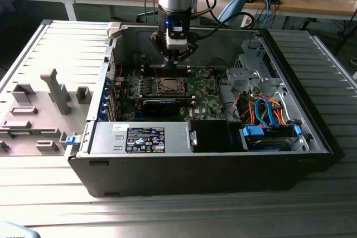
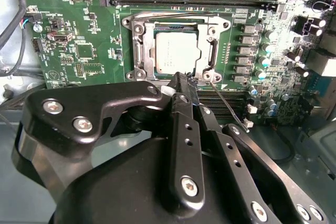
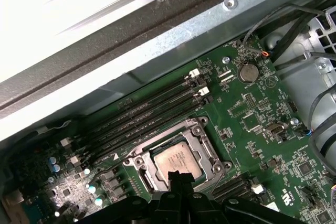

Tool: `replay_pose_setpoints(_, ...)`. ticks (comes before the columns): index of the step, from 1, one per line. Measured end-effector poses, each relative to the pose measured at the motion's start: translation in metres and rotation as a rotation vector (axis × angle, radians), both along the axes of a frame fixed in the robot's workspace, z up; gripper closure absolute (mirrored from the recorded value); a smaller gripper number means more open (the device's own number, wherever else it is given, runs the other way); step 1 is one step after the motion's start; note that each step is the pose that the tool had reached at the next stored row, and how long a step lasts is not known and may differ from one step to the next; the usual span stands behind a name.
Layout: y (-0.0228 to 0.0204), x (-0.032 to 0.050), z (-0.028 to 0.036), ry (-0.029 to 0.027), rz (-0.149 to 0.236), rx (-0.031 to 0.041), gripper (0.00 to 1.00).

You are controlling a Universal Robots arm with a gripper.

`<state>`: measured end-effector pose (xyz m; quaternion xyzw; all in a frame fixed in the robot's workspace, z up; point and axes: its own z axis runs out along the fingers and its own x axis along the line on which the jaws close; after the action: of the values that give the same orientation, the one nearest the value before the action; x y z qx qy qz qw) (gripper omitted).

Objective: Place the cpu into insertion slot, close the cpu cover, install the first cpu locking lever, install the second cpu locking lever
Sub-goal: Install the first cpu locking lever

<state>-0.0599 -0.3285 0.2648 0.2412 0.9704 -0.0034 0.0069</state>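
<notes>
The cpu (image 2: 176, 51) (image 3: 177, 159), a dull silver square, lies flat in the motherboard's socket (image 1: 167, 86). The silvery cpu cover (image 2: 140, 51) (image 3: 209, 148) lies down around it, framing its top. My gripper (image 2: 184, 83) (image 3: 178, 176) (image 1: 174, 57) hangs just above the socket's edge with its black fingers pressed together, shut and holding nothing. One thin locking lever (image 2: 228, 107) (image 3: 113, 159) sticks out slantwise from a socket corner near the fingertips. In the second wrist view another lever (image 2: 173, 15) runs along the socket's far side.
The open computer case (image 1: 312, 121) surrounds the board with metal walls. Memory slots (image 3: 147, 116) run beside the socket. A long black card (image 1: 162, 106), a drive cage (image 1: 248, 71) and coloured cables (image 1: 268, 112) lie nearby. A grey fixture tray (image 1: 39, 110) sits outside at the exterior view's left.
</notes>
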Motion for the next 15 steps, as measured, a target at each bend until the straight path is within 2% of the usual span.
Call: replay_pose_setpoints(15,0.0000,0.0000,0.0000,0.0000,0.012,0.0000,0.89)
